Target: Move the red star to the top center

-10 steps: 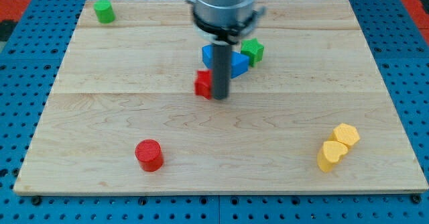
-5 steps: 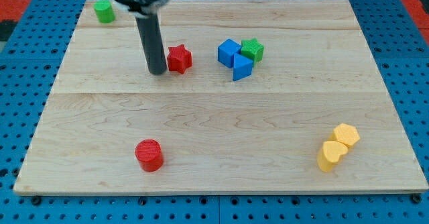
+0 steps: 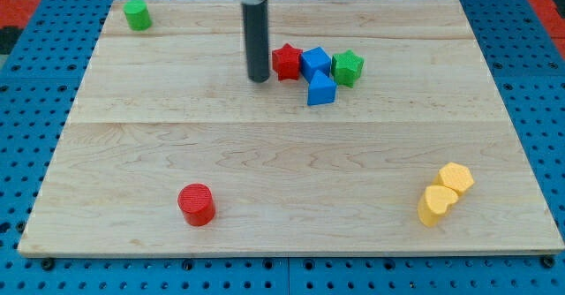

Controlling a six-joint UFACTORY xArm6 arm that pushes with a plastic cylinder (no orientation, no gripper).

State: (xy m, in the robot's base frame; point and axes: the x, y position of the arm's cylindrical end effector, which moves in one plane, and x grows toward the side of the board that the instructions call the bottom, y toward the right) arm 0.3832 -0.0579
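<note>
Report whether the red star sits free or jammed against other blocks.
Jammed: the red star touches the blue cube on its right, with my tip just at its left.

The board (image 3: pixel 177 145) is pale wood in planks, its grain showing under a smooth, faintly satin finish. Around it lies blue perforated sheet (image 3: pixel 35 74), matt and hard-looking. The red star (image 3: pixel 285 62), blue cube (image 3: pixel 315 63), green star (image 3: pixel 348 67), red cylinder (image 3: pixel 196 204) and yellow blocks (image 3: pixel 445 192) look like matt plastic with fine ridged faces. The rod above my tip (image 3: pixel 258 78) is dark and dull.
</note>
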